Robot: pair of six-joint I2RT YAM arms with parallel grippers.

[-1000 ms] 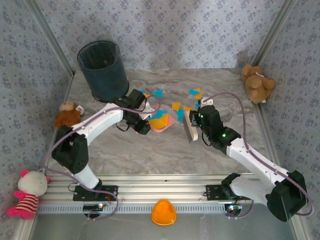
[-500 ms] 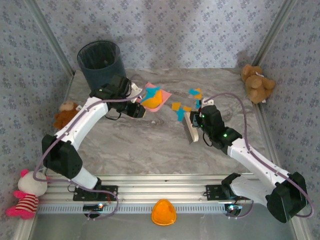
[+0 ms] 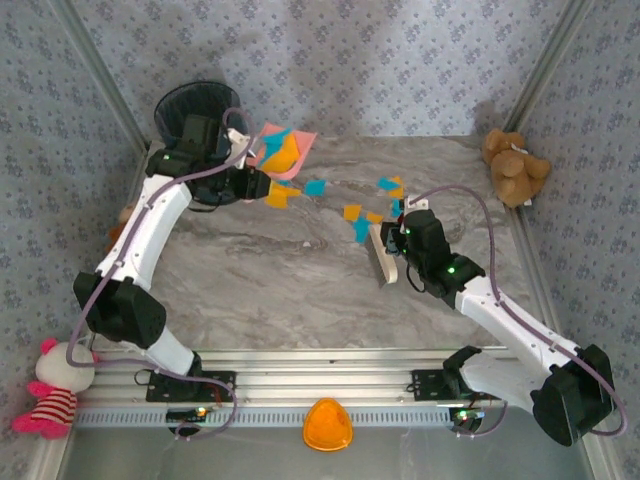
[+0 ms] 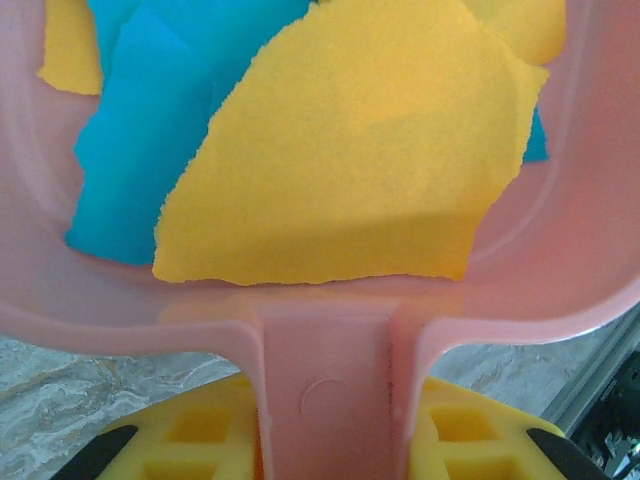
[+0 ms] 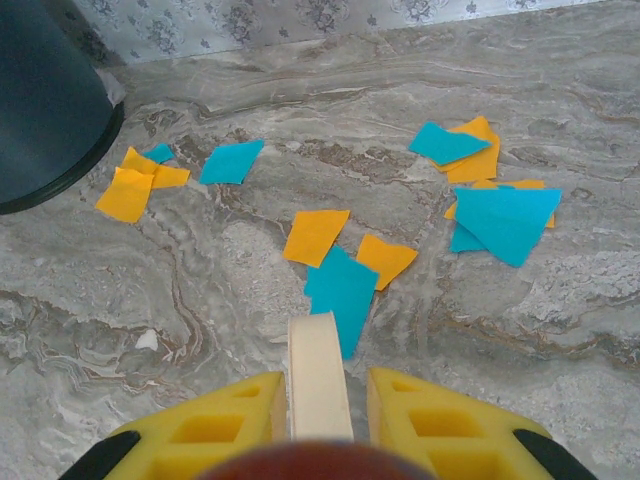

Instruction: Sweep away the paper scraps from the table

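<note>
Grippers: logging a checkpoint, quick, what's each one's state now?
Left gripper: shut on the dustpan handle.
Right gripper: shut on the cream tool.

The left arm (image 3: 143, 230) and right arm (image 3: 500, 310) are built of glossy white link shells between black joint housings, each trailed by a thin lilac cable (image 3: 484, 212), ending in yellow fingers (image 5: 215, 425) with moulded rectangular recesses.

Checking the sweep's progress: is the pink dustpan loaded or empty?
Loaded: orange and blue paper scraps lie inside the pink dustpan.
</note>
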